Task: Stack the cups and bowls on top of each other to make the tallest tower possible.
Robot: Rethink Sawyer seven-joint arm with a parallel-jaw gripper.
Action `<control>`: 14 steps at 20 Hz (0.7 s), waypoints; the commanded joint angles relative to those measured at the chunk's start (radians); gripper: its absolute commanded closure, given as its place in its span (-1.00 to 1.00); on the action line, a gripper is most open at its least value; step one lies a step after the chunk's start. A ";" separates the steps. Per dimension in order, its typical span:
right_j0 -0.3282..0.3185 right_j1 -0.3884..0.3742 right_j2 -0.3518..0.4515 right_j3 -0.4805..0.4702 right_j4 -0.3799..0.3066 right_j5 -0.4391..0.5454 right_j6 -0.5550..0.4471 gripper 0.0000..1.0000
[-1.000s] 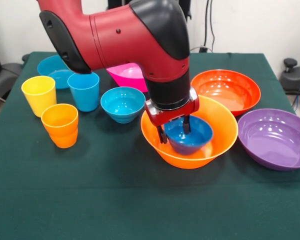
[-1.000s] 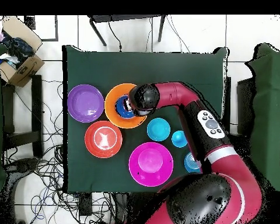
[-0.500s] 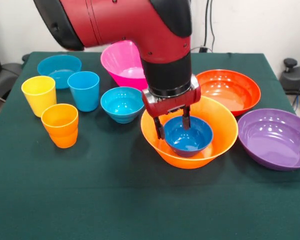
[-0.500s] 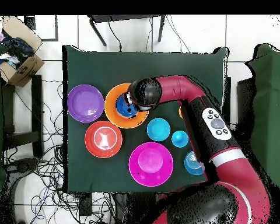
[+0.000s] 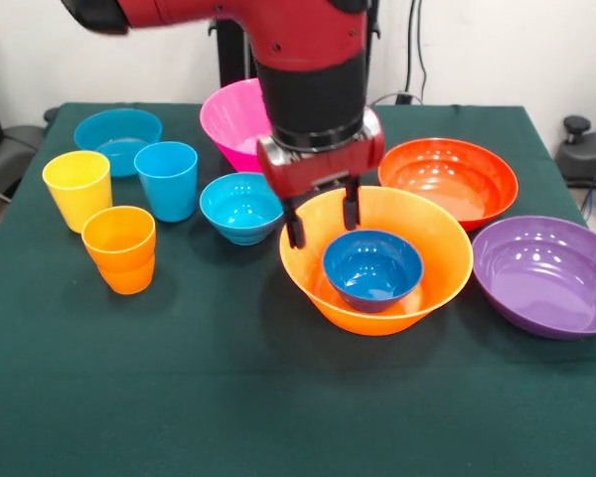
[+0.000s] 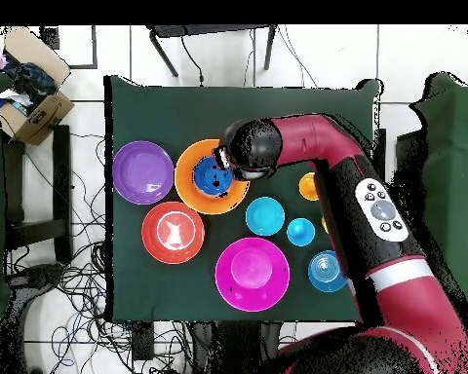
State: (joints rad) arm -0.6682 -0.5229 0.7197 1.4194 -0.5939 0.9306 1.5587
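Claw [image 5: 320,221] released and empty, above the small dark blue bowl [image 5: 373,268] nested in the large orange bowl [image 5: 432,238]. Risk: swinging aside, its fingers could clip the orange rim just beneath and shift the base

Bare green tabletop [image 5: 278,407] fills the frame's lower part. Mid-frame, bowls crowd: the orange bowl [image 5: 432,268] holds the dark blue bowl [image 5: 373,268], the purple bowl [image 5: 546,278] just right, the teal bowl [image 5: 240,207] just left.

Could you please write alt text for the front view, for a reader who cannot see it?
A red robot arm's open hand hangs empty above a large orange bowl with a small dark blue bowl inside, on a green table. Yellow, light blue and orange cups stand left; teal, pink, red-orange and purple bowls surround it.
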 commanded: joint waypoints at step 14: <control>-0.193 -0.085 0.088 0.285 -0.086 0.049 -0.461 -1.00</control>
State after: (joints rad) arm -0.8582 -0.6062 0.7725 1.5705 -0.5997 0.9414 1.4379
